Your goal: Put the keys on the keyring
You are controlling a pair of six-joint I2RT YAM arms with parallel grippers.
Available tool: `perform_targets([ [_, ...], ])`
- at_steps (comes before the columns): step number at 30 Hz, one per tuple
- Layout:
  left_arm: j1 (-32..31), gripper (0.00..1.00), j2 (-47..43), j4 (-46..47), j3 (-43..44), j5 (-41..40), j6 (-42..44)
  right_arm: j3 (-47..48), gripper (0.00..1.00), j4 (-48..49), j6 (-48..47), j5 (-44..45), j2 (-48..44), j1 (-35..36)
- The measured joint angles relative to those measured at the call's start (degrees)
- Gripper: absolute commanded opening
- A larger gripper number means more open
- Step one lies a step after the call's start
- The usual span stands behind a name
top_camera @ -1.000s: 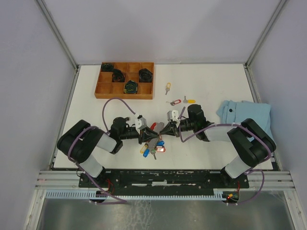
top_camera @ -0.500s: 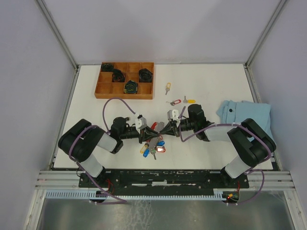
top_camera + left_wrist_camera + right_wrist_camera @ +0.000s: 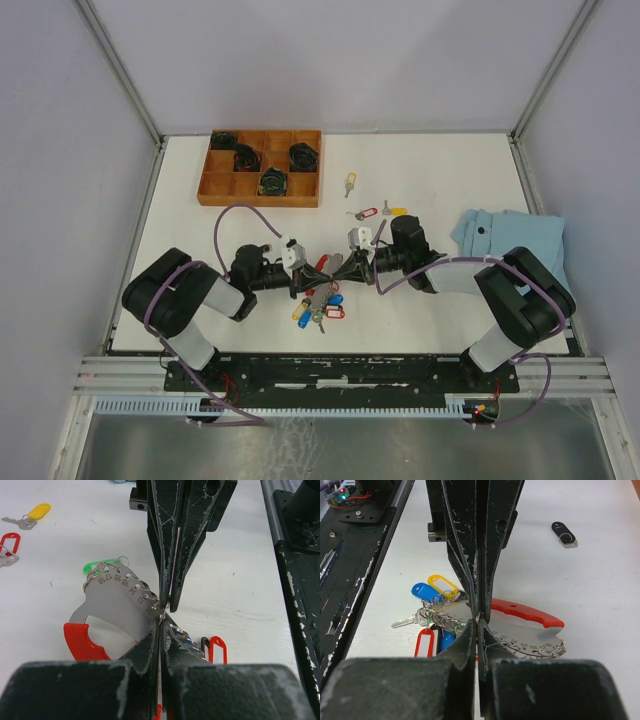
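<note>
Steel keyring (image 3: pixel 115 605), its numbered edge legible from the wrists alone, lies at six o'clock of the table (image 3: pixel 450 170), where left gripper (image 3: pixel 161 630) and right gripper (image 3: pixel 167 599) meet tip to tip, both pinched shut. Only overhead shows all three loose keys (image 3: pixel 365 213), at its one o'clock

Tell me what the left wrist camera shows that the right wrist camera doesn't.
Only the left wrist view: two loose keys on the table, one yellow-tagged key and one red-tagged key. Only the right wrist view: a small black object lying apart, plus the bunch's blue tag and yellow tag. Both: the keyring with its numbered metal plate and red strap, and the left gripper and right gripper, shut, meeting tip to tip at its edge.
</note>
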Motion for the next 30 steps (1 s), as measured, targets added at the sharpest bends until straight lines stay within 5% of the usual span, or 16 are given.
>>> perform_targets([
  [9, -1.11, 0.03, -8.15, -17.27, 3.02, -7.37, 0.55, 3.50, 0.28, -14.14, -6.49, 4.07, -3.41, 0.15],
  [21, -5.20, 0.03, -11.78, -42.47, 11.61, -18.60, 4.83, 4.83, 0.37, -21.51, -9.84, 10.01, -5.51, 0.15],
  [30, -6.69, 0.03, -13.18, -48.02, 12.70, -21.35, 5.18, 4.83, 0.37, -14.58, -7.26, 10.56, -2.93, 0.15],
])
